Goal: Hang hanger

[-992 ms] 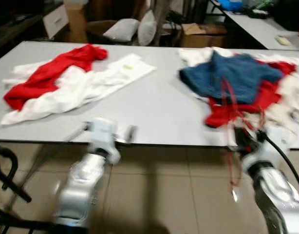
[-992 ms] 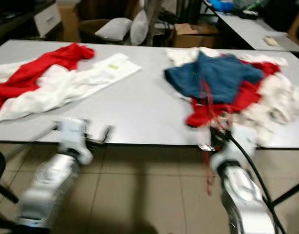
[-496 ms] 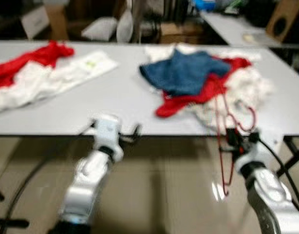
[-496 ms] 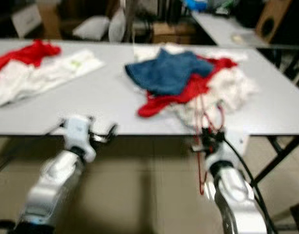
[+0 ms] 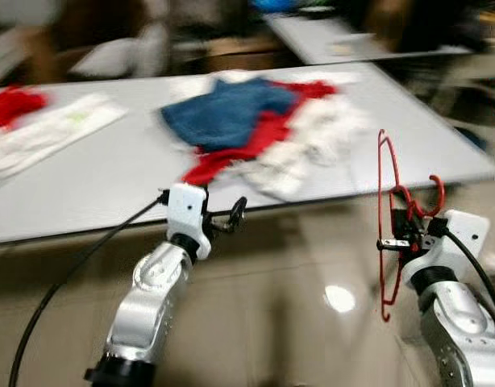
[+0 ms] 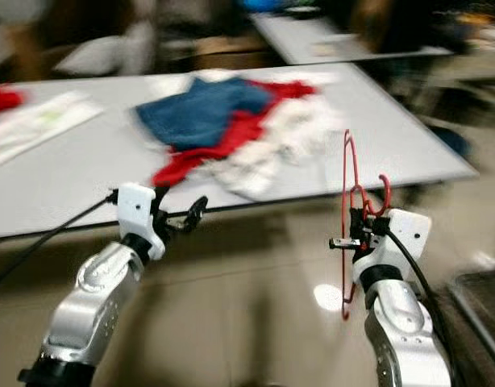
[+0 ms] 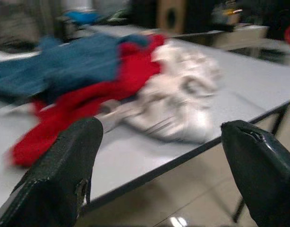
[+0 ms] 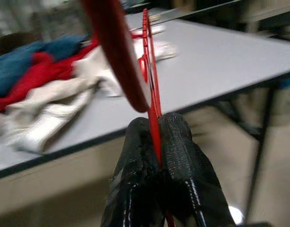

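Right gripper [image 8: 157,142] clenched on the red hanger [image 5: 387,234] — fingers pinch the thin wire w/ no gap in the right wrist view, wire runs up between the pads. Hanger is held roughly upright in the air off the table's near edge, over the tiled floor [image 5: 296,322], hook [image 5: 431,193] curling near the wrist housing, lower end dangling below the gripper. Not touching the table.

Left gripper [image 5: 223,219] released — fingers [image 7: 64,165] wide apart, nothing between them, held just at the near edge of the grey table [image 5: 110,185], pointing toward the clothes pile.

On the table: blue garment [image 5: 223,113] on top of a red one [image 5: 247,141], white clothes [image 5: 312,145] bunched beside them toward the robot's right. Further left — flat white garment [image 5: 46,133] and a bit more red cloth [image 5: 10,105] at the frame edge.

Head views blurred; background is clutter, can't make out details.
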Robot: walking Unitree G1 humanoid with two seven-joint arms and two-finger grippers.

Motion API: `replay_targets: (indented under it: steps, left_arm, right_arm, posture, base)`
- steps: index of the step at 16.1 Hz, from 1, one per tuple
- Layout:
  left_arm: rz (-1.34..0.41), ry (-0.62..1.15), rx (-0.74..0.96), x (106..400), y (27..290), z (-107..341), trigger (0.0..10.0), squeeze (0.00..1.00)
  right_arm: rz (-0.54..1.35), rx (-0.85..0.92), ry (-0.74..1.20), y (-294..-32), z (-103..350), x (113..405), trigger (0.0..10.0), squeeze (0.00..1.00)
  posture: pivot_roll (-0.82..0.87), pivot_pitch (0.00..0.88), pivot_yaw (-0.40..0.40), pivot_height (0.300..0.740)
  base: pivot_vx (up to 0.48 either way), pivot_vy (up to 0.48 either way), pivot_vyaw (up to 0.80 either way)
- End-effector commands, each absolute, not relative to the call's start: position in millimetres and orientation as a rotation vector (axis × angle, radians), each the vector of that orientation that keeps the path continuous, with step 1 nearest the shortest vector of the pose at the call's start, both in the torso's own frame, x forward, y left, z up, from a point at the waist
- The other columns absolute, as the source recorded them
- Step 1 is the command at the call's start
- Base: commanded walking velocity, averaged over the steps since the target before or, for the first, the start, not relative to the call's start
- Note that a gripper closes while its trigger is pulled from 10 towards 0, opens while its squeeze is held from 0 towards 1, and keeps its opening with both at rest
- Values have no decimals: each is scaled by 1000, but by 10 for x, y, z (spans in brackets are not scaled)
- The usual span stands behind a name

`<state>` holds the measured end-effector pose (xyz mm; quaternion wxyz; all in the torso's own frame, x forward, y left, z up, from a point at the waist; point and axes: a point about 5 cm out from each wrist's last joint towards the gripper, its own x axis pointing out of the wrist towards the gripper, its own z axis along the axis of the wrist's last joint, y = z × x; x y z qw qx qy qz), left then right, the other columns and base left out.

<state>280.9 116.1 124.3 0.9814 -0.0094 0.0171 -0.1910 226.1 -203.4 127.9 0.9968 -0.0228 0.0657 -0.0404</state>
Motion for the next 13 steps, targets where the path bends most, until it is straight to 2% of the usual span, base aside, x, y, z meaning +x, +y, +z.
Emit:
replay_targets:
  steps: [1,5,10,13]
  left_arm:
    - [-362,31,-11,2825,1227,1250,10000,314]
    - [-379,26,-10,2831,1220,1250,10000,314]
    - [-396,28,-6,2835,1187,1233,10000,314]
    - [-411,33,7,2824,1164,1221,10000,310]
  right_arm:
    - [-68,-60,106,-1983,1331,2280,10000,0]
    - [-74,-76,97,-1973,1339,2303,10000,0]
    - [-73,-70,95,-1994,1352,2310,10000,0]
    - [-80,-71,96,-1993,1352,2302,10000,0]
  posture:
    - [-127,0,23,740]
    - [-124,0,18,740]
    - [-130,0,16,740]
    - [-134,0,17,740]
  base:
    - [251,0,0]
    - [335,0,0]
    - [374,0,-800]
    - [374,0,0]
